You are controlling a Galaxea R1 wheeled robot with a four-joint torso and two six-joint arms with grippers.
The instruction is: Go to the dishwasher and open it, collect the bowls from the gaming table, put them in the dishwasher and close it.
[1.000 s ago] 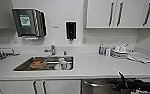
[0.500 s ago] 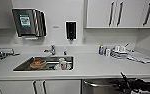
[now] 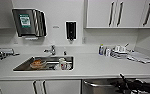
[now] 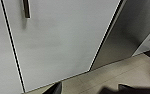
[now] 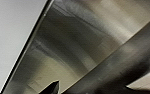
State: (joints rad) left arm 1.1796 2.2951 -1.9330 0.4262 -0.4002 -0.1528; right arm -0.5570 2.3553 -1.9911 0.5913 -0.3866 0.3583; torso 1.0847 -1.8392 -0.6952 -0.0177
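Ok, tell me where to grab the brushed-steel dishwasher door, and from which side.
Grip the bar handle running along the top edge of the brushed-steel dishwasher, below the white countertop. Come from the front, closing across the bar: it is long and thin and seems to stand off the flat door, which offers no other hold.

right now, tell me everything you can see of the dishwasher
The dishwasher sits under the white counter, right of the white cupboard doors below the sink. Its front looks like brushed steel, with a bar handle running along the top edge. The door appears shut; no interior shows. The right arm reaches across its upper right part, close to the handle, though contact cannot be told. The left wrist view catches its steel front down to the floor.
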